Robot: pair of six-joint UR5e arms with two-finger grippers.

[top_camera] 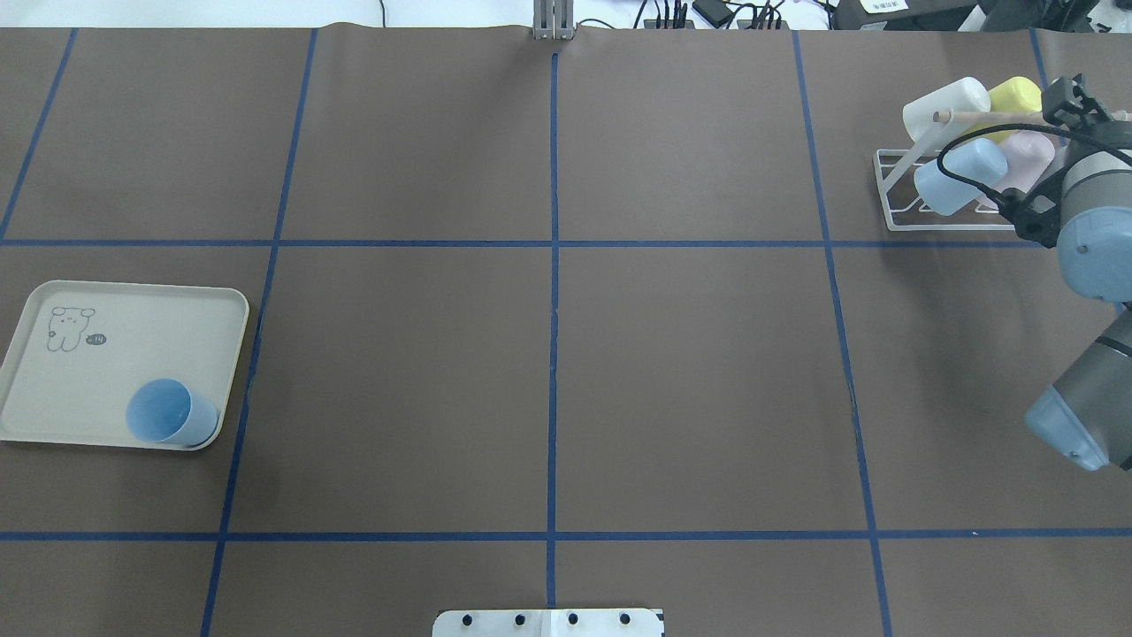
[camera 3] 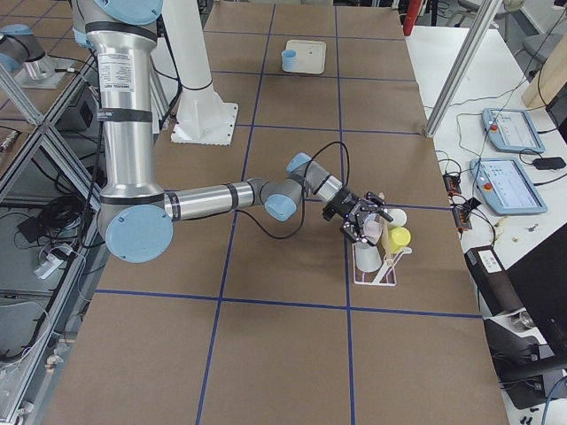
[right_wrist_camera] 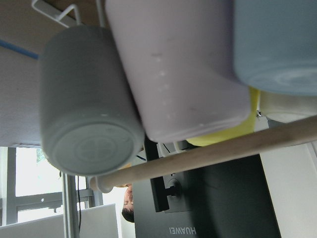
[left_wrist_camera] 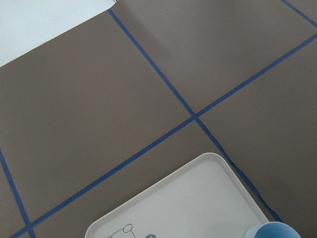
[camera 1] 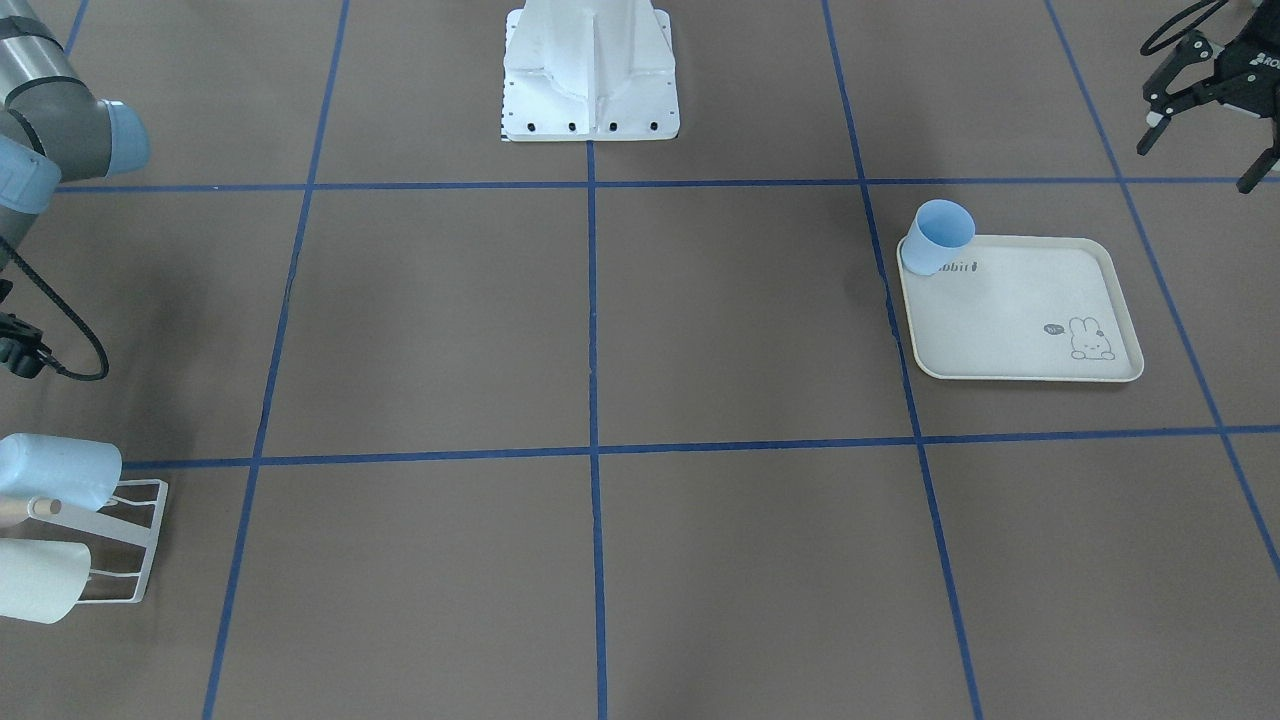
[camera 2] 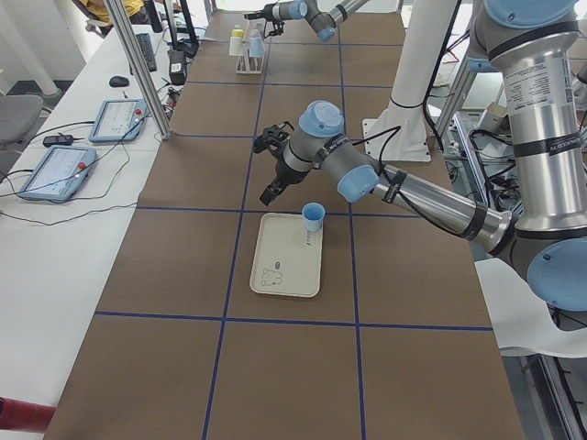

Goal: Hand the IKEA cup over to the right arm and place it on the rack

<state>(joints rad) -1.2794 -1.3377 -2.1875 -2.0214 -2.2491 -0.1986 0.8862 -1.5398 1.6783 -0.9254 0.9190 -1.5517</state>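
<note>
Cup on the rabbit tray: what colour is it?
The cup on the tray is light blue, clearest in the exterior front-facing view.

Left gripper [camera 1: 1200, 160] spread wide — right arm [top_camera: 1093, 237] outstretched.

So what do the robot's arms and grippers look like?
Both the left arm and right arm are silver tubes with pale blue joint caps, black bands and a white printed label. A black cable loops along each forearm. The left gripper and right gripper are black; the left one shows partial white lettering.
</note>
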